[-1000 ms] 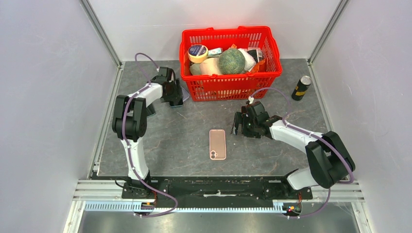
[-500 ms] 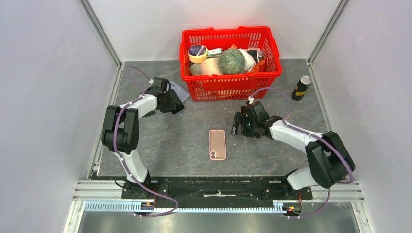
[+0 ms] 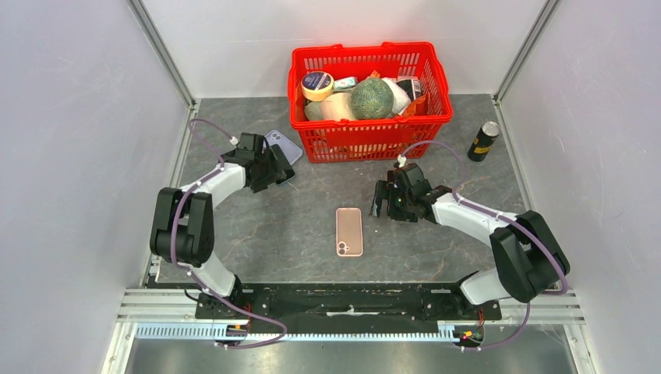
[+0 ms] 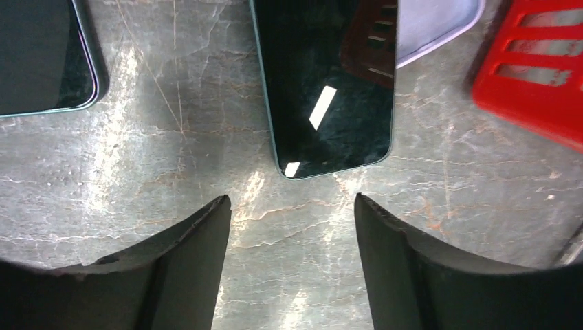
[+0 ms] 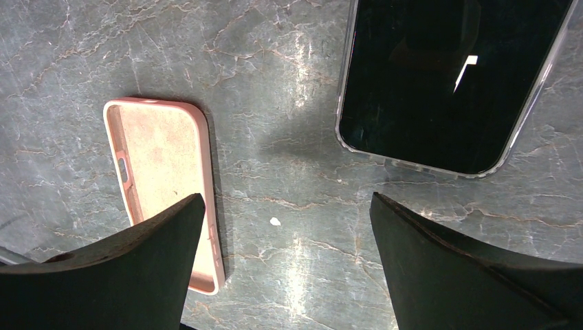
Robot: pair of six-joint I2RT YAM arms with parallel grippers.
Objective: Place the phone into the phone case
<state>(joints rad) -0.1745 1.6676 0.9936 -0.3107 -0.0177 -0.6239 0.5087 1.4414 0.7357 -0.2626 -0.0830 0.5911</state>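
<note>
Since both grippers are spread and empty, nothing's picked up yet: top view has the left gripper (image 3: 274, 167) by the basket (image 3: 366, 144), the right gripper (image 3: 383, 199) just past the pink case (image 3: 349, 231) lying mid-table. Left wrist: phone (image 4: 330, 82) screen-up dead ahead of the open fingers (image 4: 185, 275), looks lined up for a grab, far end overlapping a lavender thing (image 4: 440, 20). Right wrist: pink case hollow side up, ready to receive; a second phone (image 5: 450, 82) in a clear bumper nearby
</note>
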